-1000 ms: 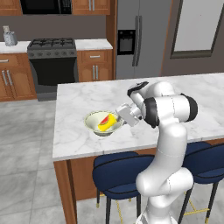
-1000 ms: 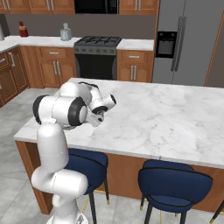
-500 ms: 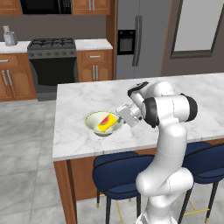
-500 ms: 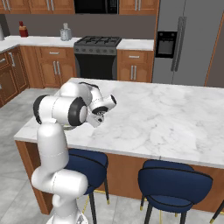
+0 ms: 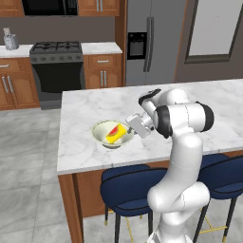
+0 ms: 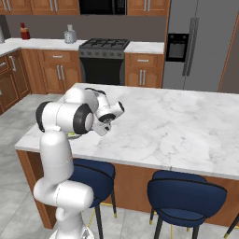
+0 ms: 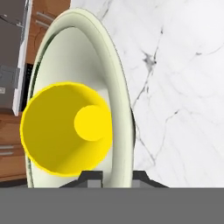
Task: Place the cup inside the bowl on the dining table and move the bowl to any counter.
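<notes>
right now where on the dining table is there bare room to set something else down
Bare marble runs across the dining table from the arm toward the fridge-side end, and along the far edge facing the stove. It is crowded at the near left corner, where the bowl holds the cup and the gripper sits on its rim.

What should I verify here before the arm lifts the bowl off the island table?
1. Small yellow cup lies inside the wide pale cream-green bowl: ok.
2. Bowl rests on the white marble island table, away from its edges: ok.
3. Hand straddles the bowl's near rim, one fingertip on each side: ok.
4. Fingers firmly clamped on the rim: cannot tell.
5. Cup stable enough not to roll out when lifted: cannot tell; it lies tilted on its side.
</notes>
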